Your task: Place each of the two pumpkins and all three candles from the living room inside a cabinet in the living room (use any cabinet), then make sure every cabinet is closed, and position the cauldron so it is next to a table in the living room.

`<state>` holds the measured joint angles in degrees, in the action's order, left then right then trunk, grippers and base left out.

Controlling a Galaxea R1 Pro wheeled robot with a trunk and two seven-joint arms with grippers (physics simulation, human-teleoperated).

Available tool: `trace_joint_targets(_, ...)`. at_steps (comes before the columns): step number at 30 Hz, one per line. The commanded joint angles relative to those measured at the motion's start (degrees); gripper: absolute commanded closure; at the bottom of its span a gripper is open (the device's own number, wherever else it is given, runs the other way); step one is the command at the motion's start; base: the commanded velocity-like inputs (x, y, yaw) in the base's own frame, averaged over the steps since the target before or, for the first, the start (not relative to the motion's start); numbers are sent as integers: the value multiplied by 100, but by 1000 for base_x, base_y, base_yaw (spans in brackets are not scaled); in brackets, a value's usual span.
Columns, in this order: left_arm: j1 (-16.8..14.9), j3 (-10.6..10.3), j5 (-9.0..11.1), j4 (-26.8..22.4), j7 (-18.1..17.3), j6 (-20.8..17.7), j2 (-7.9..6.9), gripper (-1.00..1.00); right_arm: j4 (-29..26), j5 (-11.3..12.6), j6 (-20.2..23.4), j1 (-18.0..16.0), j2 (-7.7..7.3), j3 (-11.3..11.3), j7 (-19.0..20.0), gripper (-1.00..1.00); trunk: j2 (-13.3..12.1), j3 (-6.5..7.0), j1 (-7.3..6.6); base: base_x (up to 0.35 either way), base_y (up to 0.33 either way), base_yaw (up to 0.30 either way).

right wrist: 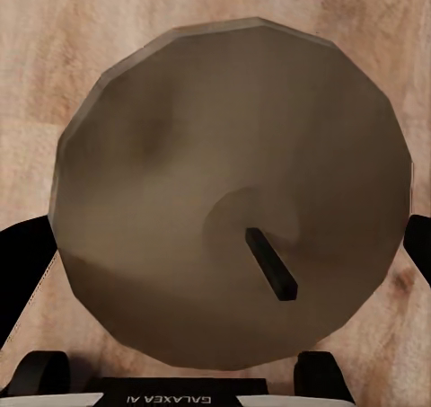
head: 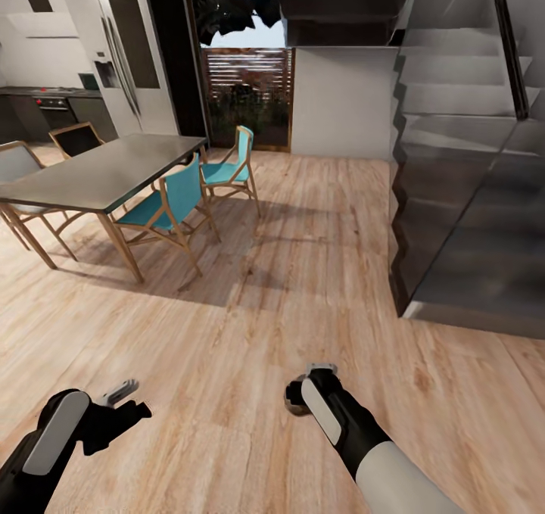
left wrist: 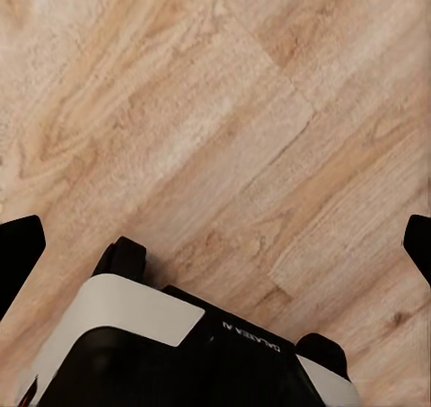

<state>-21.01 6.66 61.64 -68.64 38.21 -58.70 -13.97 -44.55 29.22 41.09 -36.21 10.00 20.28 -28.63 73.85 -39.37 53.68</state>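
1. The right gripper (head: 303,399) is clamped on a candle (right wrist: 229,191). In the right wrist view the candle's flat top sits squarely between the two fingers (right wrist: 20,263), which press against its sides.

2. I judge the candle is being carried with the arm tucked low and close to the robot's body, so it rides steadily while the base drives. Only kitchen cabinets are in sight.

3. In the head view the candle (head: 294,400) is on the side of the right gripper nearer the dining table (head: 98,169), well apart from the table and raised above the wooden floor (head: 250,325).

4. The candle is a squat grey-brown stub. Its top is a many-sided disc, darker towards one edge, with a short black wick (right wrist: 271,263) leaning from near the centre.

5. The left gripper (head: 119,394) hangs over the floor on the table's side of the right gripper. Its fingers (left wrist: 20,250) stand wide apart with nothing between them but floorboards, probably kept free for pulling a drawer open.

6. Ahead, teal chairs (head: 170,204) stand around the dining table, and a dark staircase (head: 462,158) rises across the room from it. This looks like a stretch of travel rather than a placing step.
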Motion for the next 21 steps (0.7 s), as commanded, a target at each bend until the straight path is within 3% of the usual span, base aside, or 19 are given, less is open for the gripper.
trace_joint_targets(1, 0, -1, -2, 0, -6, -1, 0, -100, 1, 4, -35, 0, 0, 7, 5, 100, -42, 13, -23, 0, 0, 254)
trace_joint_targets(21, 0, -2, 0, 0, -59, -9, 0, -100, 2, -1, -211, 0, 0, 29, 0, 100, -844, 269, -462, 0, 0, 248)
